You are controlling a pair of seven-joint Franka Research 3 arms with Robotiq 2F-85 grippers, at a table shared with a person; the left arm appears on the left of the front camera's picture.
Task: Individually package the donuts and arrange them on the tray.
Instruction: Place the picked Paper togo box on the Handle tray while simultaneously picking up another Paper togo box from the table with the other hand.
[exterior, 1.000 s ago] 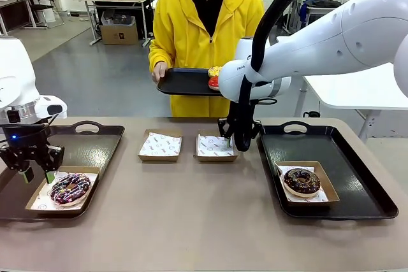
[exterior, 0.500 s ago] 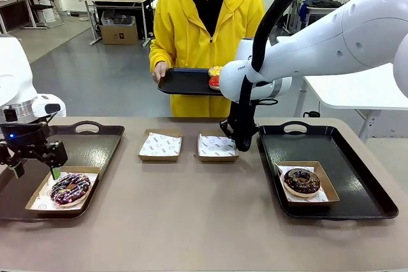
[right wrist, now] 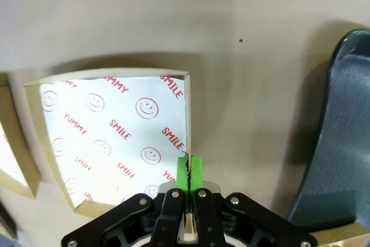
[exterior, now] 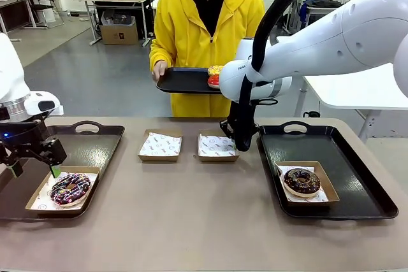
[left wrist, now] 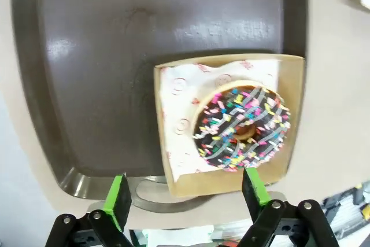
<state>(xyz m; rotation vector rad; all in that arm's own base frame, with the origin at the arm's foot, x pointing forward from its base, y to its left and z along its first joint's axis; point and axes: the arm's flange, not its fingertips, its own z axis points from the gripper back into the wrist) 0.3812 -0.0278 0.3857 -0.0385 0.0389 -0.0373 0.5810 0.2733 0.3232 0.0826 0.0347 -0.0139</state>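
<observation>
On table, left black plastic tray (exterior: 95, 148) carries boxed sprinkled chocolate ring donut (exterior: 69, 188), right black tray (exterior: 357, 157) boxed dark chocolate donut (exterior: 301, 181): approx half done, w/ yellow-iced donut (exterior: 215, 71) & red-glazed donut (exterior: 213, 82) unboxed on person's black tray (exterior: 182, 81). Right gripper (right wrist: 189, 169) is clamped on wall of rt empty paper-lined brown cardboard box (exterior: 213, 146); left gripper (exterior: 36, 171) hangs spread wide, holding nothing.

The left gripper (left wrist: 186, 194) is held pointing downward with its green-padded fingers (left wrist: 119, 198) spread wide, while the right gripper (right wrist: 189, 173), pads pressed together, is pointed straight down from the right arm (exterior: 344, 30), which is stretched toward the middle.
</observation>
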